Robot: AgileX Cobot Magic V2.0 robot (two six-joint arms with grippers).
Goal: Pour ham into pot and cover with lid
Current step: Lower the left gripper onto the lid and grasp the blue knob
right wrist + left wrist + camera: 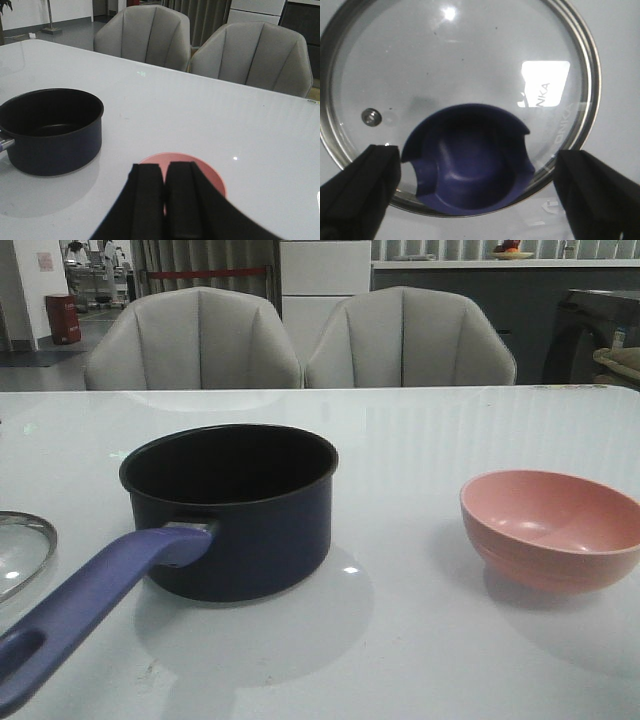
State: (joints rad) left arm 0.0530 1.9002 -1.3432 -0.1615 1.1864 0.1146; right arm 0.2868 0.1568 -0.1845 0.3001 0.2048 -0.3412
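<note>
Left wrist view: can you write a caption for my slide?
Open left end effector poised over the glass lid, fingers either side of its purple-blue knob.

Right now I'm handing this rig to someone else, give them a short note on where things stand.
Left hand: open, fingers either side of the lid's knob, nothing gripped.
Right hand: shut, empty, above the pink bowl.
The pot stands uncovered mid-table, handle toward the robot's left; nothing shows inside it.
The lid lies flat on the table at the robot's left, beside the handle.
The bowl sits on the table to the right; no ham can be seen in it from these views.
Done: nothing yet. Left: lift the bowl, pour into the pot, put the lid on.
</note>
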